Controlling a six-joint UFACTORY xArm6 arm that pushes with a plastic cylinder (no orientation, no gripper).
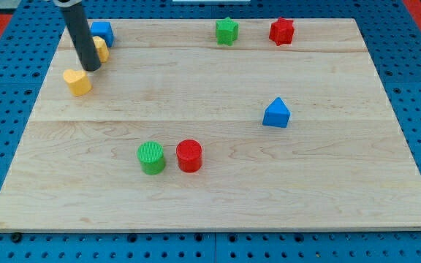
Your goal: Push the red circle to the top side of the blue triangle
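The red circle stands on the wooden surface toward the view's bottom, just beside a green circle on its left, and well apart from the blue triangle, which lies up and to the view's right. My tip — a bare rod, no claw to open or close — sits at the view's upper left, just above a yellow block and in front of another yellow block and a blue block. A green star and a red star lie near the top edge.
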